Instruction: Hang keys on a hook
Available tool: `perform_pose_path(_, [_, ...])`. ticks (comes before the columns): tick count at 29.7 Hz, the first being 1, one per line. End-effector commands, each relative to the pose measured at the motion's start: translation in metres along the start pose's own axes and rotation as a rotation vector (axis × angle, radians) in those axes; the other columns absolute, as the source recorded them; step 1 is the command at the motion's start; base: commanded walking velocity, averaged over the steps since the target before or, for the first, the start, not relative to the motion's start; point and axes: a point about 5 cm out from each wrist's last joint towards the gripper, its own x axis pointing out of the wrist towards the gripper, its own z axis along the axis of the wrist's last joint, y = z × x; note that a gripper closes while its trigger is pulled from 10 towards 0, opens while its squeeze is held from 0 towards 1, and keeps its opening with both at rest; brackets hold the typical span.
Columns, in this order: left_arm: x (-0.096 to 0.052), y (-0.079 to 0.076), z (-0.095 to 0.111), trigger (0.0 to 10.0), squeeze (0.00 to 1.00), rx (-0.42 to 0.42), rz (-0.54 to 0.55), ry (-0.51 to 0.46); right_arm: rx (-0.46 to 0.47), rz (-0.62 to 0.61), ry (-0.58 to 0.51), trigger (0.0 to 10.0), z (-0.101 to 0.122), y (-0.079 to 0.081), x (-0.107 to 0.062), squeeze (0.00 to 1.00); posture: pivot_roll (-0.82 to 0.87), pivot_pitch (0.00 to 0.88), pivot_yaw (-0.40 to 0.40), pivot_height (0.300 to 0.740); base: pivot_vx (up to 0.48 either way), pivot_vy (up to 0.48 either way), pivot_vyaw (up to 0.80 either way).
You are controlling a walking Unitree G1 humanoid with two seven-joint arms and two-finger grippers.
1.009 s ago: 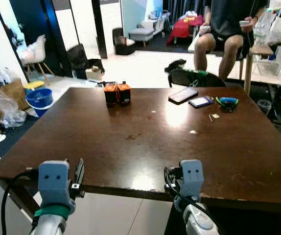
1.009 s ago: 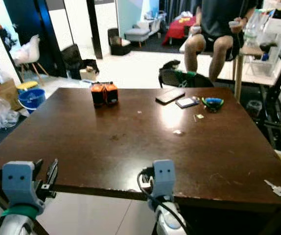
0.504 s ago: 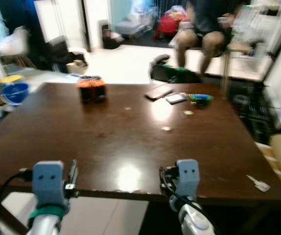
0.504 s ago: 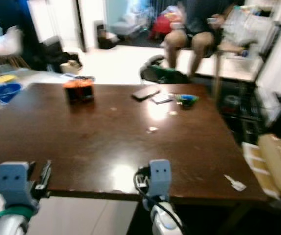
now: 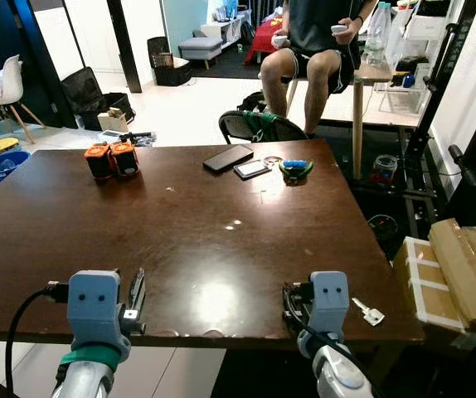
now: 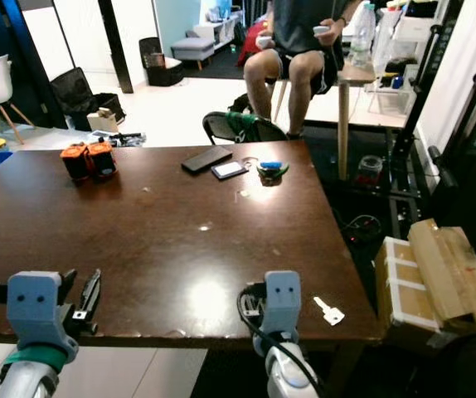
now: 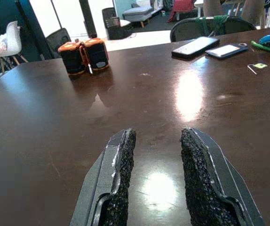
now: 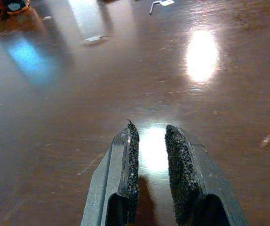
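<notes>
Keys are seen as one small silver key lying flat at the near right corner of the tabletop, untouched; nothing is done, so pickup and hanging both remain. No hook can be made out. Right hand is held at the near edge just beside the key, fingers slightly parted, empty. Left hand is held well apart from the key, parted wider, empty.
</notes>
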Motion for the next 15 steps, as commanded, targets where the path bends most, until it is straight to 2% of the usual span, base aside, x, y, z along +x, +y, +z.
perform_pose_path(1, [-0.0021,0.0060,-0.0056,10.0,0.00,0.015,0.012,0.029,0.018,0.010,0.016,10.0,-0.0053,0.0057,-0.0023,0.00,-0.14,0.008,0.165,0.740,0.000,-0.341,0.00])
perform_pose_path(15, [-0.0015,0.0068,-0.0048,10.0,0.00,0.008,0.015,0.032,0.026,0.005,0.016,10.0,-0.0056,0.0059,-0.0025,0.00,-0.14,0.007,0.169,0.740,0.000,-0.344,0.00])
